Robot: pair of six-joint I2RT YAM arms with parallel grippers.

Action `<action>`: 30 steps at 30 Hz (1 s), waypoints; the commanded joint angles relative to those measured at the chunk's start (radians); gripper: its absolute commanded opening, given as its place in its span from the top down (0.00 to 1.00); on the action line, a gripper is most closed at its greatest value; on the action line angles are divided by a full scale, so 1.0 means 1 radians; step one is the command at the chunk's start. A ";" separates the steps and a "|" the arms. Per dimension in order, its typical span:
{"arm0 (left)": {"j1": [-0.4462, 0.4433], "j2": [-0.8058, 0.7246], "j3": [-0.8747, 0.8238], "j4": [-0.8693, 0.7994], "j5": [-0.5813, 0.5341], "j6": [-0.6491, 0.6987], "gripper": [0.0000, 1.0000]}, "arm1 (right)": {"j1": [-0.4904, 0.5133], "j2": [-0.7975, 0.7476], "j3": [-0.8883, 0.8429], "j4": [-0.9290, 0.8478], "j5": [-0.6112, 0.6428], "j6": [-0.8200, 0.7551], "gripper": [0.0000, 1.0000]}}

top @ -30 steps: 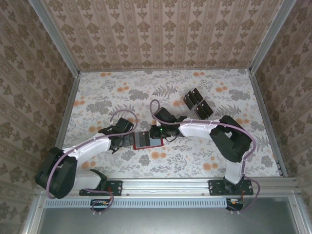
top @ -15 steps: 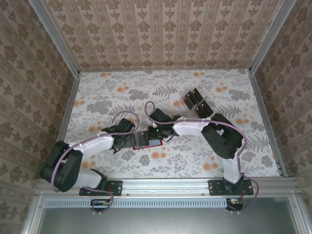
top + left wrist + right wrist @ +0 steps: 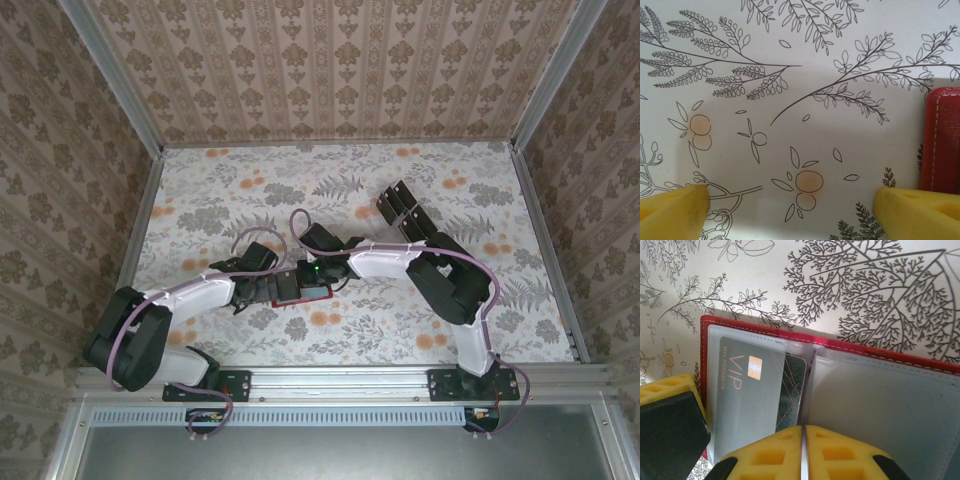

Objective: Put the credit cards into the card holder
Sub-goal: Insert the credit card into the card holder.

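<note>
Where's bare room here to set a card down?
Free: far-left table between back wall and left arm; near strip between card holder and front rail. Crowded: centre, left gripper and right gripper at the holder; credit cards rear right.

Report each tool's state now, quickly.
Left tool: open, holding nothing, beside the red wallet.
Right tool: shut above the red wallet's open sleeves; seems to hold a clear sleeve's edge.

Striped tan damask wallpaper (image 3: pixel 330 70) lines the three walls around the table (image 3: pixel 220 190), whose top is pale, printed with grey leaves and orange blossoms. Aluminium posts (image 3: pixel 110 75) rise from its far corners, and a metal rail (image 3: pixel 340 382) runs along the near edge. The light is soft and even.
</note>
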 commanded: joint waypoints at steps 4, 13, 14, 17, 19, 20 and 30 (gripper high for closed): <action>-0.007 0.050 -0.007 0.015 0.023 -0.012 0.00 | 0.021 0.041 0.053 -0.021 -0.051 -0.008 0.87; -0.010 0.022 0.007 -0.016 0.011 -0.016 0.00 | 0.015 -0.022 0.011 -0.008 -0.024 -0.017 0.80; -0.010 0.015 0.009 -0.024 0.008 -0.014 0.00 | 0.009 -0.041 -0.011 0.001 -0.011 -0.016 0.75; -0.007 -0.005 0.019 -0.042 -0.002 -0.010 0.00 | -0.016 -0.077 -0.073 0.030 0.004 -0.008 0.67; -0.004 -0.018 0.026 -0.057 -0.007 -0.007 0.00 | -0.031 -0.088 -0.110 0.047 0.006 -0.003 0.66; -0.001 -0.023 0.029 -0.062 -0.010 -0.005 0.00 | -0.037 -0.091 -0.127 0.055 0.008 -0.002 0.66; 0.023 -0.065 0.071 -0.076 -0.013 0.042 0.00 | -0.054 -0.176 -0.286 0.127 0.021 0.052 0.66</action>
